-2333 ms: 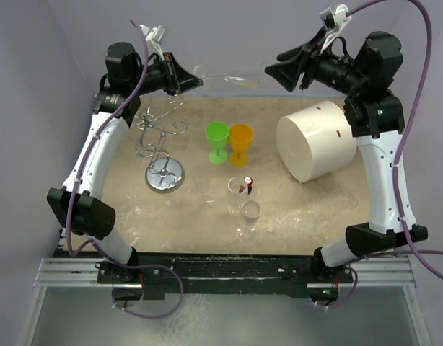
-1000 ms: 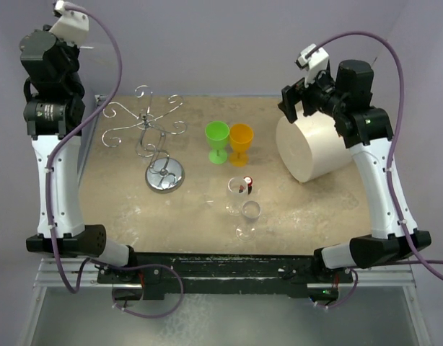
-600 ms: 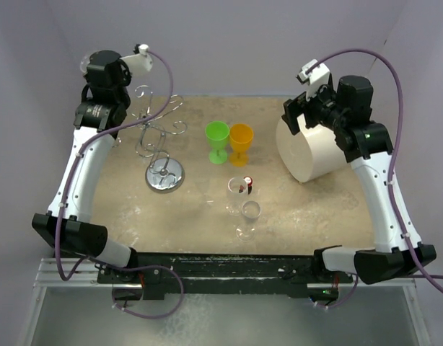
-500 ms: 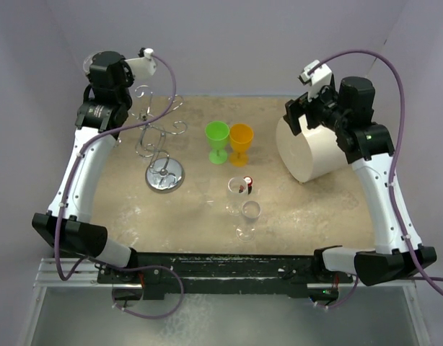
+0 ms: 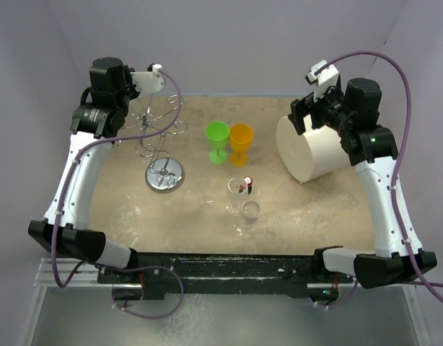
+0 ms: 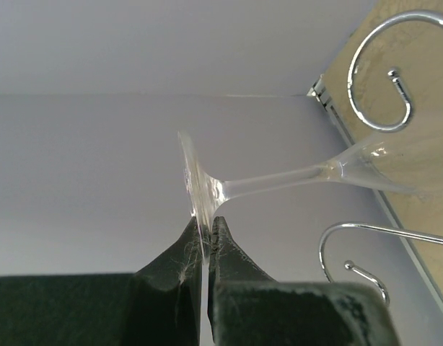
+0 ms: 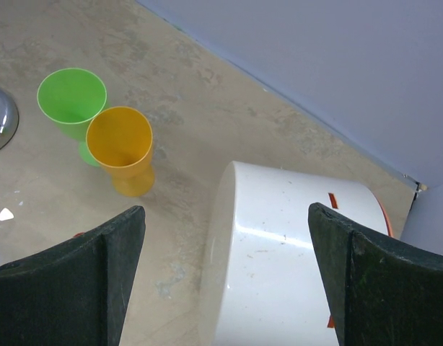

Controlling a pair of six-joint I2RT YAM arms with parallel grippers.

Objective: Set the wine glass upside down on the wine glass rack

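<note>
My left gripper (image 6: 205, 225) is shut on the round foot of a clear wine glass (image 6: 279, 184), pinching the foot's edge. The glass lies sideways, its stem running right toward the bowl (image 6: 384, 169). Curled wire arms of the wine glass rack (image 6: 350, 81) show just beyond the bowl. From above, the silver wine glass rack (image 5: 161, 137) stands on its shiny disc base (image 5: 165, 175) at the back left, with my left arm's wrist (image 5: 106, 94) right beside its top. There the held glass is too faint to make out. My right gripper (image 7: 225, 213) is open and empty above the white cylinder (image 7: 294, 267).
A green cup (image 5: 217, 137) and an orange cup (image 5: 241, 138) stand mid-table. Two clear glasses (image 5: 241, 187) (image 5: 249, 214) stand nearer the front. The big white cylinder (image 5: 315, 148) lies at the back right. Purple walls close in on the back and sides.
My left arm has swung from high at the far left corner rightward to the rack's top, carrying the glass. The right arm has drifted slightly right, still open.
</note>
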